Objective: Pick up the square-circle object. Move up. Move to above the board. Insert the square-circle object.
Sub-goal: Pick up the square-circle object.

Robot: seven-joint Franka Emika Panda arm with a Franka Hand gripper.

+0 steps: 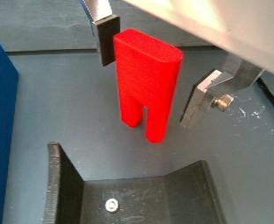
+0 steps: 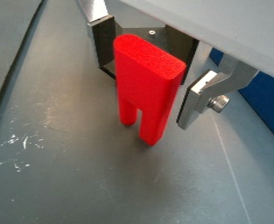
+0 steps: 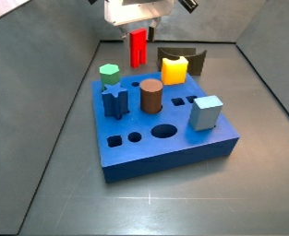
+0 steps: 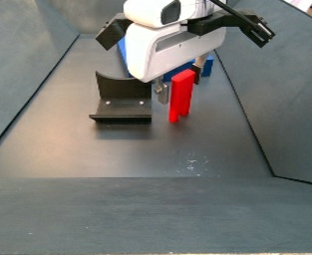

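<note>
Both jaws of the gripper [image 1: 151, 74] flank (untouching) the square-circle object [image 1: 146, 83].

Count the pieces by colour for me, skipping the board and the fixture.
red square-circle object, gripper fingers either side of it: 1
yellow peg: 1
green hexagon: 1
brown cylinder: 1
light-blue cube: 1
dark-blue star: 1
Total: 6

The tool [image 1: 151, 74] has two flat silver fingers [image 1: 203, 98] with dark pads and a round screw. Its body [image 4: 171, 45] is white with black parts.
</note>
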